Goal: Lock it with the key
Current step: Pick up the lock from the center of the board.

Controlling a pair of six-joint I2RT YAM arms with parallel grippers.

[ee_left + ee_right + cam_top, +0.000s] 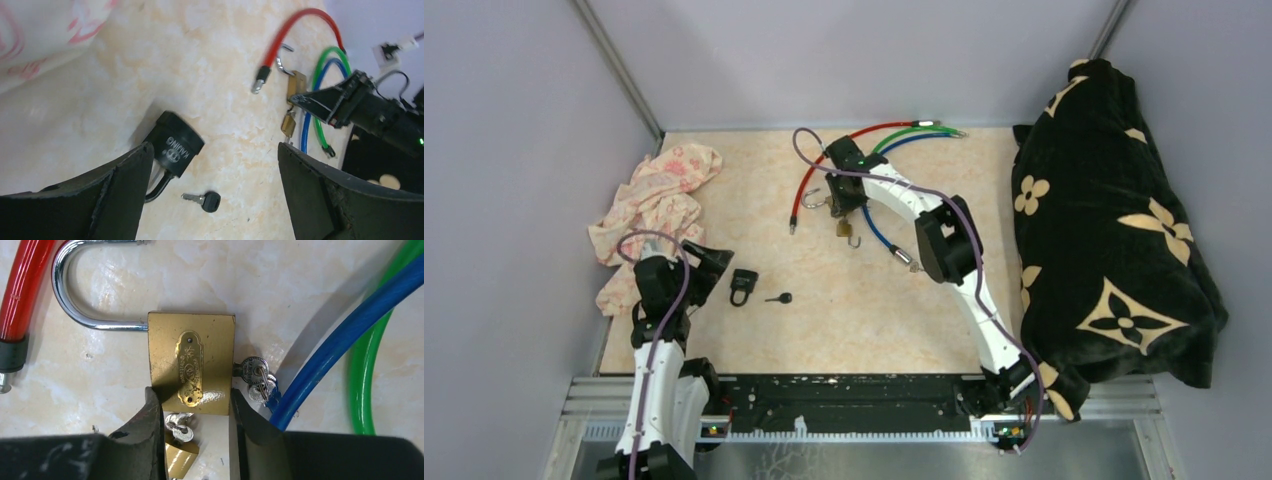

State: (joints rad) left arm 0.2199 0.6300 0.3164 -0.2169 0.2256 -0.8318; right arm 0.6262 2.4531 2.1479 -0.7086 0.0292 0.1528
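Barely begun: the right claw (194, 401) clamps the square brass padlock (192, 352), steel shackle (65, 295) open, silver key (251, 369) inserted, while the left claw (214, 150) hangs apart.

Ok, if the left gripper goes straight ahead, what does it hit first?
Likely the bare table top, beyond the black key lying between the left gripper's open fingers; the black padlock sits off to one side. Depth is unclear.

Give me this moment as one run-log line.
right end effector: closed on brass padlock | shackle: open | key: inserted | left end effector: open, near black padlock, loose key
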